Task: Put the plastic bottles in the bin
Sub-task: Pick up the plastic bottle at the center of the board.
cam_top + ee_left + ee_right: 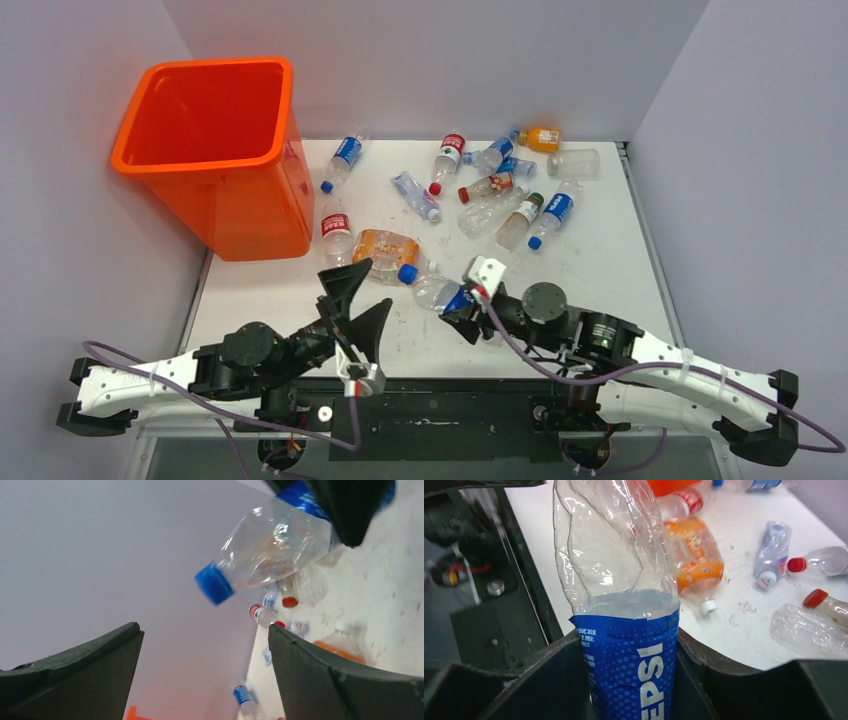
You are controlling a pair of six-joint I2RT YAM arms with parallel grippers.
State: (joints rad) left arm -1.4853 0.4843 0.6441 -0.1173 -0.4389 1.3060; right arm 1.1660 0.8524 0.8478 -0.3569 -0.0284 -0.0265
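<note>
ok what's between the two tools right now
The Pepsi bottle, held in the right tool, sticking out toward the open left tool; nothing else there. Clearest in the top view.

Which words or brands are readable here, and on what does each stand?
"EPSI": white letters on the blue label of the clear bottle in the right gripper; the first letter is cut off.
Small white print above it: too small to read.
Labels of the other bottles: too blurred.

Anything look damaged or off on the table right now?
The blue-label Pepsi bottle held in the right gripper is crumpled and dented above its label. Some bottles on the table are crushed too, the orange-label one among them.
</note>
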